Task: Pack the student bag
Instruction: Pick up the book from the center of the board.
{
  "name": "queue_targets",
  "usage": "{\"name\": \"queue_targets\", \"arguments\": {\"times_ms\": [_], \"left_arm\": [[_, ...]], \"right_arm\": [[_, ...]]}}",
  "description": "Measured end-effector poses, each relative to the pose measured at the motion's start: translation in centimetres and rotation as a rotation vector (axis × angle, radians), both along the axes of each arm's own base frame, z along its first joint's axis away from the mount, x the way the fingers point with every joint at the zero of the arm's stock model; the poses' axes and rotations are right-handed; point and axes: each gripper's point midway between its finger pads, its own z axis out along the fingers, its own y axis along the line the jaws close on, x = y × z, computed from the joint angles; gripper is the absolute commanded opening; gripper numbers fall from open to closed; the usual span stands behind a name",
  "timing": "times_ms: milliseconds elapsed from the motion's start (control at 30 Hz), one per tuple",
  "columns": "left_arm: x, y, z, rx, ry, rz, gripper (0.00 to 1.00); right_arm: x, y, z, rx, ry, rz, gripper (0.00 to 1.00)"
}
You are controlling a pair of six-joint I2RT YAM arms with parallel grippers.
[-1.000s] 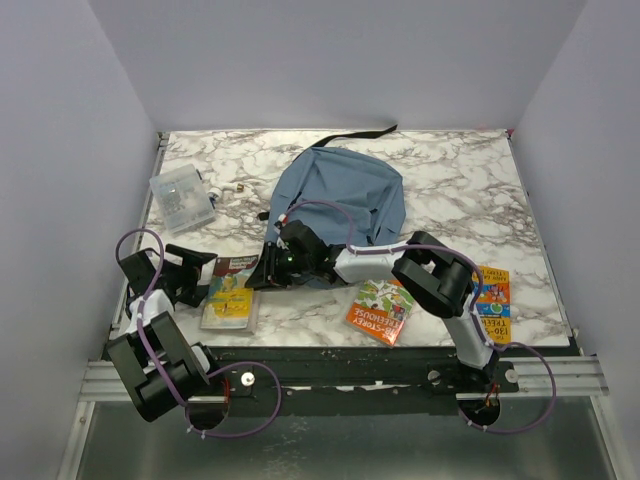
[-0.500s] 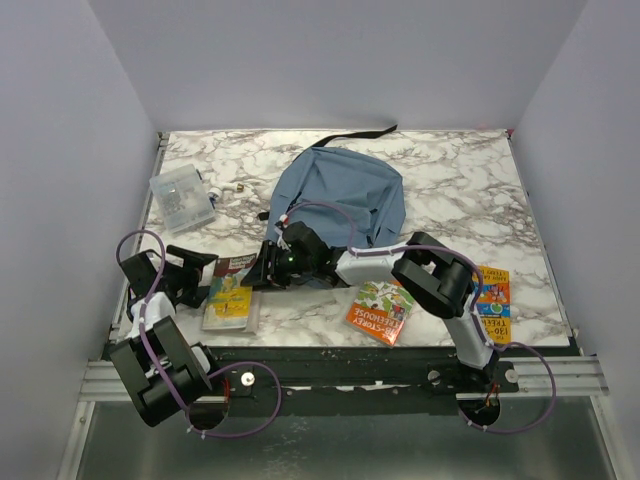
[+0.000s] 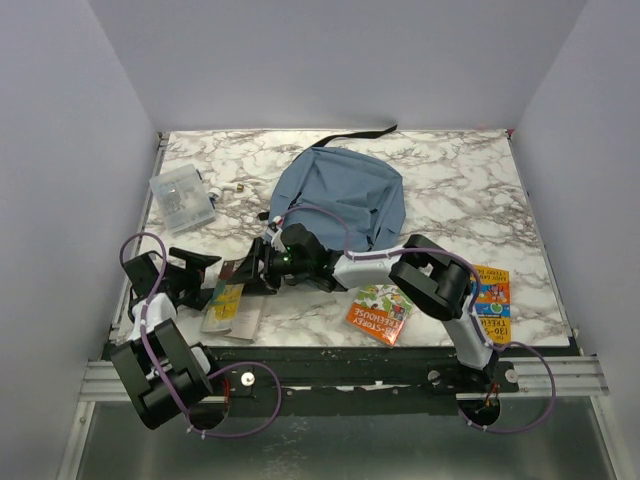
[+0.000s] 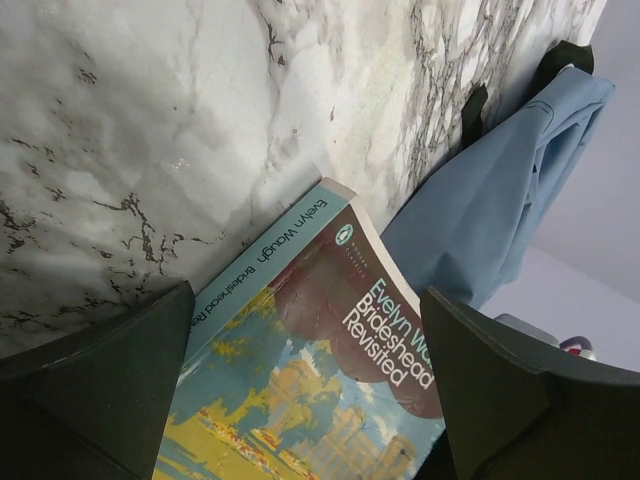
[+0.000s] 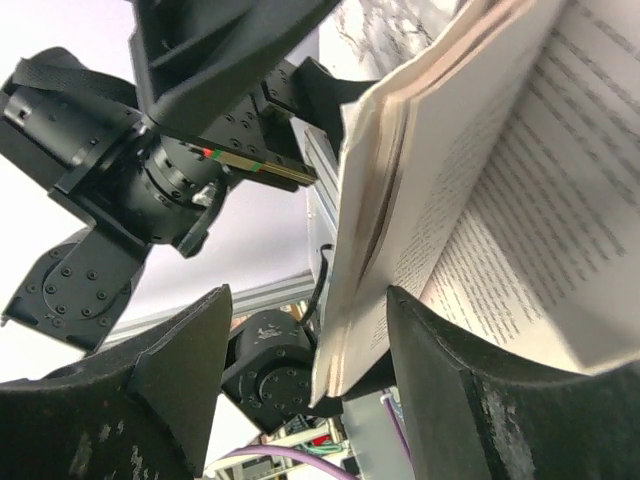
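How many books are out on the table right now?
3. A Brideshead Revisited paperback sits front left; a green-and-orange Treehouse book front centre; an orange book front right, partly behind the right arm. The student bag may hide more.

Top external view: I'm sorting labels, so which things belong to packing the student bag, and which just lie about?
In hand: student bag, paperback between the arms.
Lying about, perhaps waiting: orange book, right-hand book, clear box.
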Motion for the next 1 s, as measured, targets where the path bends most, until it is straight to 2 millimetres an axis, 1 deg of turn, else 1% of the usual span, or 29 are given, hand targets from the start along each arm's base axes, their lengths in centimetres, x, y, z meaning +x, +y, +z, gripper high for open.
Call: {"name": "queue_targets", "arguments": {"times_ms": [133,233,333,467,567,667,700,767,867,900,933,1000], "left_arm": [[0.0,-0.1,0.0,-0.002,0.0,-0.003,0.97],[-0.1,-0.2,0.0,-0.004,0.001,-0.005,0.97],[-0.1,-0.2,0.1,-0.004,-0.001,-0.006,0.97],[-0.3,-0.3,0.2,0.001,-0.002,-0.009,0.97],[-0.5,-0.4,0.4,0.019,-0.007,-0.016,0.97],[-0.6,-0.5,0.9,0.06,-0.017,-0.032,0.97],[-0.6,-0.5,1.2,0.078,-0.023,-0.04,0.98],[-0.3,-0.8,2.1,0.124,-0.042,-0.067,0.98],[0.3,-1.1,4.3,0.222,-0.089,-0.113,0.98],[0.6,-1.1,5.3,0.271,-0.114,-0.128,0.98],[0.9,-1.2,6.6,0.319,-0.15,-0.143,0.98],[1.3,-1.2,8.9,0.4,-0.212,-0.156,0.98]], "right_arm": [[0.5,0.8,0.8,0.016,-0.014,0.0,0.67],[0.6,0.8,0.6,0.006,-0.024,-0.003,0.65],[0.6,0.5,-0.6,-0.044,-0.026,-0.008,0.64],[0.9,-0.5,-3.0,-0.146,-0.043,-0.028,0.6],[1.1,-1.1,-4.4,-0.202,-0.057,-0.044,0.53],[1.1,-1.3,-4.9,-0.22,-0.065,-0.047,0.4],[1.1,-1.3,-4.9,-0.221,-0.067,-0.047,0.36],[1.1,-1.3,-4.9,-0.221,-0.068,-0.047,0.25],[1.7,-1.4,-4.7,-0.214,-0.069,-0.058,0.1],[1.9,-1.4,-4.6,-0.208,-0.072,-0.061,0.04],[2.1,-1.4,-4.4,-0.2,-0.075,-0.062,0.01],[2.4,-1.3,-3.9,-0.176,-0.084,-0.053,0.01]]}}
